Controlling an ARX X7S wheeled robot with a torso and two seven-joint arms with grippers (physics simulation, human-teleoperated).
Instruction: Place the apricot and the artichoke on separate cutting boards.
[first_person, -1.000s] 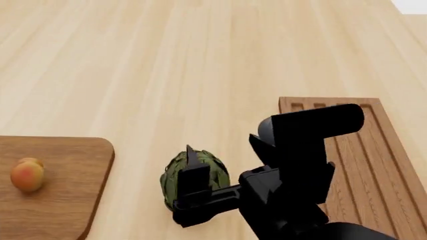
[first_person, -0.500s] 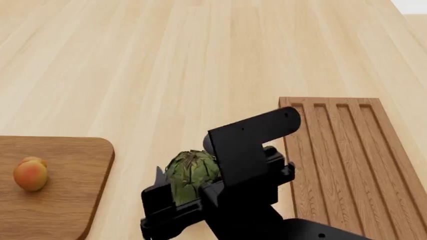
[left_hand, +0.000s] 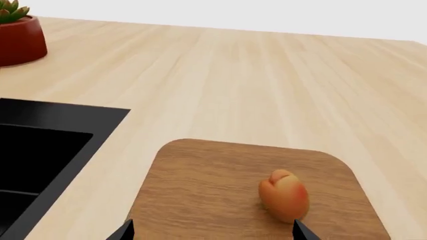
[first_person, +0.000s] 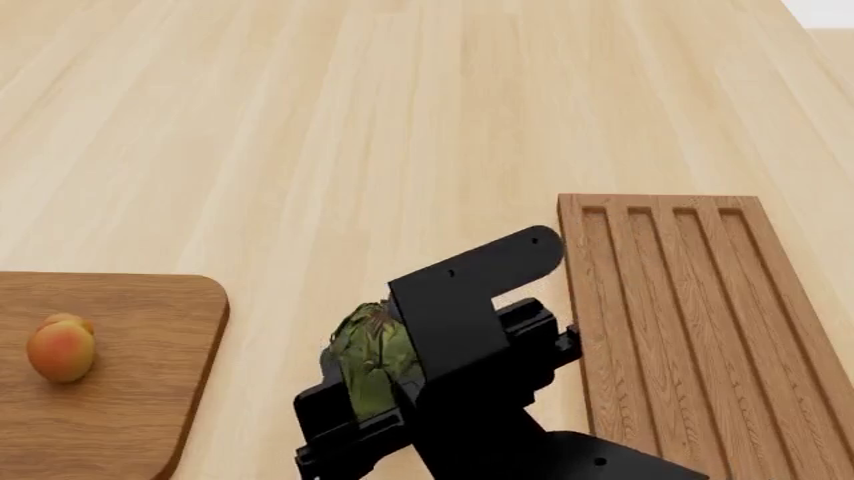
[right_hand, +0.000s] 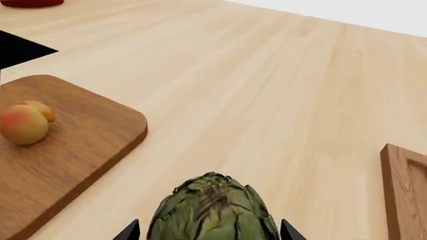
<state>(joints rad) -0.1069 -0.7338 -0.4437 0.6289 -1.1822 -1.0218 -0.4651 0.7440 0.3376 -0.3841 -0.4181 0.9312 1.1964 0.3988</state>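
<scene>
On the smooth rounded board at the left lies the apricot, and the left gripper hovers near it with jaws spread – holding nothing. Between both boards, over the desk, the right gripper pinches the artichoke – the grooved board is bare

A light wooden counter with lengthwise grain fills the scene. A black sink is sunk into the counter. Beyond the sink, well apart from it, a red pot holding a green succulent stands on the counter.
</scene>
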